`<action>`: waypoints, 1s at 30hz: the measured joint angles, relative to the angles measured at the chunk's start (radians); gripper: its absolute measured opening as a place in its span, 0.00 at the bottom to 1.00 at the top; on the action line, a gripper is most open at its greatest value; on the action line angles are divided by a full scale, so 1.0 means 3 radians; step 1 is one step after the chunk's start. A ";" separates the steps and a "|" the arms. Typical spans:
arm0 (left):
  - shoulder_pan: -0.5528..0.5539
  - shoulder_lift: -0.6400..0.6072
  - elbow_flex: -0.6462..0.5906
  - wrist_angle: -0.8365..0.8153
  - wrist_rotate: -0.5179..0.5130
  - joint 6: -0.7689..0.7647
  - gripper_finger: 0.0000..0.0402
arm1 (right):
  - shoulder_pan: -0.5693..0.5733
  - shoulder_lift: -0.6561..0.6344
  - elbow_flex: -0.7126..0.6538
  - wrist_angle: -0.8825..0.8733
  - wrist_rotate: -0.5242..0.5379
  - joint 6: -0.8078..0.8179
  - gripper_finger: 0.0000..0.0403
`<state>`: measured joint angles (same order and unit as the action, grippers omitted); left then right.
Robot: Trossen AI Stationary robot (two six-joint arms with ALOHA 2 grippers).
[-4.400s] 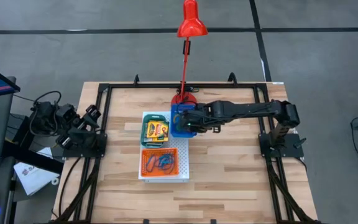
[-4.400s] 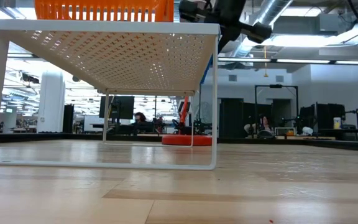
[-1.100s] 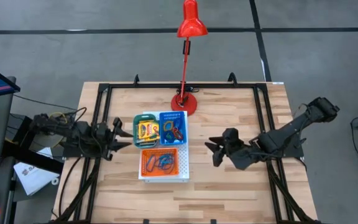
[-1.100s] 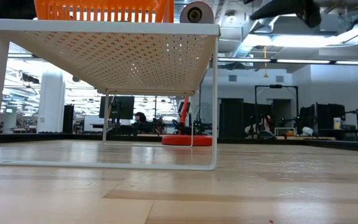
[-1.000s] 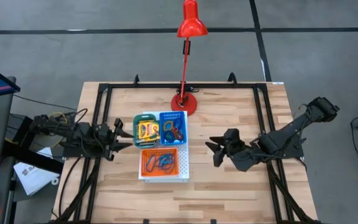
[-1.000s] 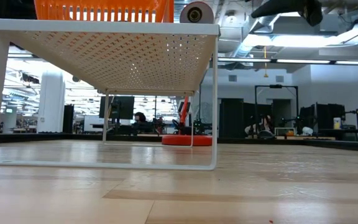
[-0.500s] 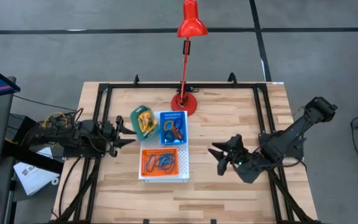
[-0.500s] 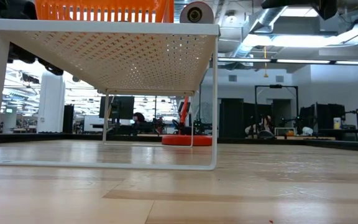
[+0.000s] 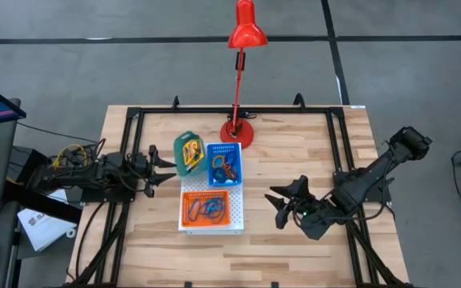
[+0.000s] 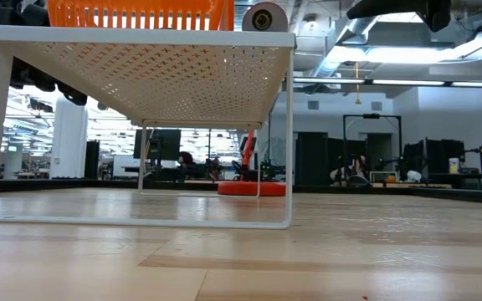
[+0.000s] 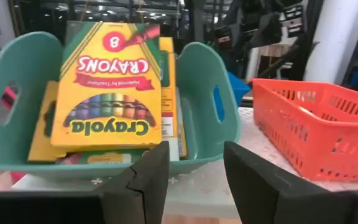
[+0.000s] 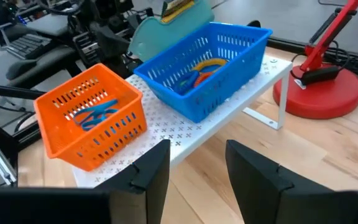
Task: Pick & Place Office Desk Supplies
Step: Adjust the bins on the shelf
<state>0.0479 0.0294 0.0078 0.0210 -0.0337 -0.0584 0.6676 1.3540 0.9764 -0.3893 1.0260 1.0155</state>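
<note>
Crayon boxes (image 11: 114, 93) fill teal bin (image 11: 17, 106), left-wrist clearest.

open bare wood on the table (image 9: 294, 156) between white board (image 9: 237, 210) and right gripper (image 9: 282, 210). crowded on the board: orange bin (image 9: 206, 208), blue bin (image 9: 223, 163), tilted green bin (image 9: 186, 154). red lamp (image 9: 238, 76) blocking behind. left gripper (image 9: 165, 170) just beside the green bin.

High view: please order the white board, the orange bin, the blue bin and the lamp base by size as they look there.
1. White board, though the bins cover much of it.
2. Orange bin.
3. Blue bin, close to the orange one; the ranking between them is unsure.
4. Lamp base, plainly the smallest.
</note>
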 joint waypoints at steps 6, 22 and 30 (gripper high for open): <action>-0.0006 0.0138 -0.0005 0.0104 -0.0049 -0.0092 0.37 | -0.0001 0.0000 0.0000 0.0245 0.0000 -0.0284 0.38; -0.0013 0.0186 -0.0005 0.0625 0.0321 0.0102 0.37 | -0.0020 0.0000 0.0000 0.0361 -0.0013 -0.0427 0.38; -0.0013 0.0188 -0.0005 0.0085 0.0339 0.0111 0.37 | -0.0003 0.0000 0.0000 0.0367 -0.0013 -0.0419 0.38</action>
<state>0.0441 0.0856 0.0063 0.0465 0.0681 -0.0250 0.6666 1.3540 0.9764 -0.2790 1.0222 0.8898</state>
